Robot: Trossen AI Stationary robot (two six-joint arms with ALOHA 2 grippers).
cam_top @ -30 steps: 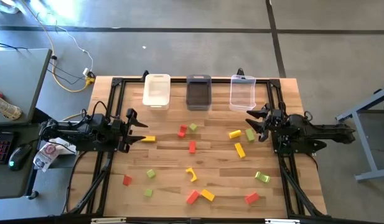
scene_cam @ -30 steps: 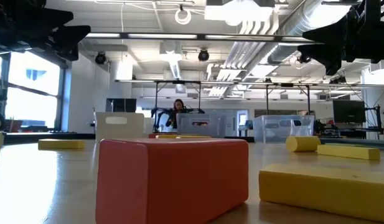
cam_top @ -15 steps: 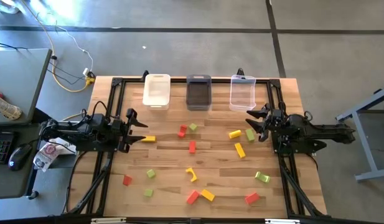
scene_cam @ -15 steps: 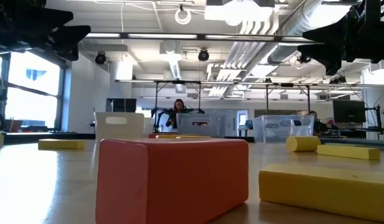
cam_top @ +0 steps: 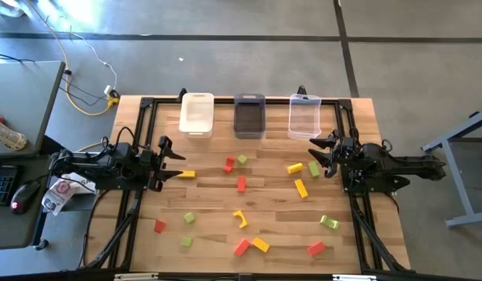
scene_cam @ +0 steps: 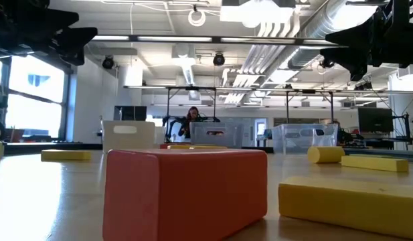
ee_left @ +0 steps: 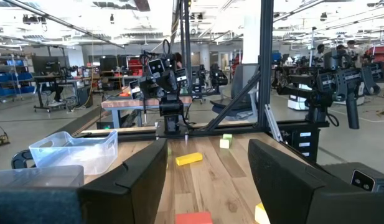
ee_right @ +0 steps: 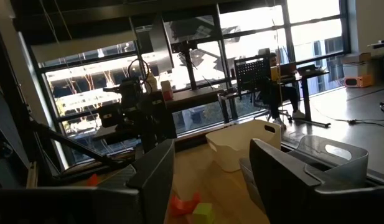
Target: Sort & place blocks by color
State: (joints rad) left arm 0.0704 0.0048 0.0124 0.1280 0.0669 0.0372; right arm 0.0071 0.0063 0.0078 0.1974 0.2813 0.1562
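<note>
Red, yellow and light green blocks lie scattered flat on the wooden table: a yellow bar (cam_top: 186,174) near my left gripper, a red bar (cam_top: 241,184) in the middle, a yellow angled piece (cam_top: 240,218), green cubes (cam_top: 189,218), and a red block (scene_cam: 186,191) close in the low view. My left gripper (cam_top: 172,159) hovers open over the table's left side, holding nothing. My right gripper (cam_top: 319,155) hovers open over the right side, beside a short yellow block (cam_top: 294,167). In both wrist views the fingers stand apart with nothing between them.
Three bins stand in a row at the far edge: white (cam_top: 197,114), dark grey (cam_top: 249,115), clear (cam_top: 304,116). A black frame (cam_top: 144,105) runs along the table's sides. A desk with mouse and keyboard (cam_top: 14,195) sits off the left; people show in the room behind.
</note>
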